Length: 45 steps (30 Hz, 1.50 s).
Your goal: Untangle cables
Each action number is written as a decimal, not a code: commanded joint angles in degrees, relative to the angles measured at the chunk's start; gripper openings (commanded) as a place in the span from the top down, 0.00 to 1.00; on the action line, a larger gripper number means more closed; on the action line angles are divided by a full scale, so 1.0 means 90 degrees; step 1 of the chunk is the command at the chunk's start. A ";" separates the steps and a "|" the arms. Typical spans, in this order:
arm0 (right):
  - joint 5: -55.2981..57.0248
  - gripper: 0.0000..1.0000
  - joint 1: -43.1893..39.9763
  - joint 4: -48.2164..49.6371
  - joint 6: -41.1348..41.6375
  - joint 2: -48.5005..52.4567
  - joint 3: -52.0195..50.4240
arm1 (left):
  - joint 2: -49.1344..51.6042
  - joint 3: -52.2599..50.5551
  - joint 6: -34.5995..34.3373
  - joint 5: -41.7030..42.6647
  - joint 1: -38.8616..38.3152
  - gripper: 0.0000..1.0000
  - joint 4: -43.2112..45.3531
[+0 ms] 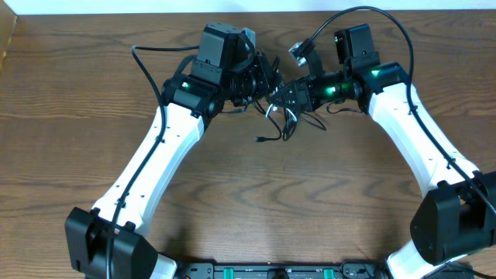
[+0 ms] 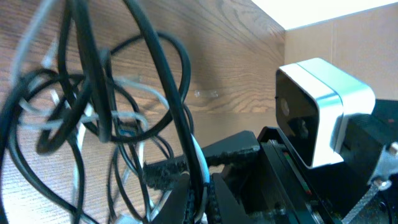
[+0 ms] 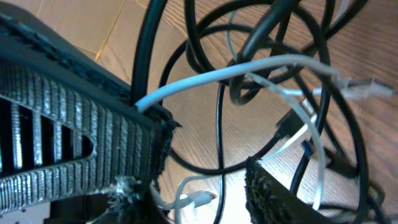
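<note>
The cables (image 1: 284, 116) hang as a tangled clump of black cords and a white one between my two grippers, well above the wooden table (image 1: 77, 139). One small plug end (image 1: 260, 139) trails toward the front. My left gripper (image 1: 267, 81) is shut on black and white strands, seen pinched between its jaws in the left wrist view (image 2: 200, 196), with loops of cable (image 2: 93, 106) hanging in front. My right gripper (image 1: 289, 94) stands open (image 3: 205, 158). A white plug (image 3: 200, 199) and a black cord lie loose in the gap between its fingers (image 3: 81, 143).
Thicker black wires (image 1: 380, 15) arc from the left arm (image 1: 147, 62) and over the right arm. The right arm's white camera housing (image 2: 320, 112) sits close beside my left gripper. A pale wall (image 1: 155, 6) borders the table's far edge.
</note>
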 commanded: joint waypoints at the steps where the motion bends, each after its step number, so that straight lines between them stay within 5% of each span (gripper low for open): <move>1: 0.0160 0.70 -0.0012 0.0073 0.0015 -0.0073 -0.0024 | -0.0138 0.0075 -0.0080 0.0374 0.0053 0.92 0.0024; 12: 0.0100 0.99 -0.0090 0.0097 0.0036 -0.0073 -0.0024 | -0.0138 0.0075 0.0153 0.0347 0.0265 0.92 -0.0153; 24: -0.0627 0.99 -0.1100 -0.0017 0.0634 -0.0073 -0.0024 | -0.0129 0.0075 0.0823 -0.0226 0.0602 0.92 -0.1059; 45: -0.0610 0.99 -0.1188 -0.0299 0.1515 -0.0073 -0.0022 | 0.0226 0.0068 0.0984 -0.0228 0.0272 0.92 -0.0954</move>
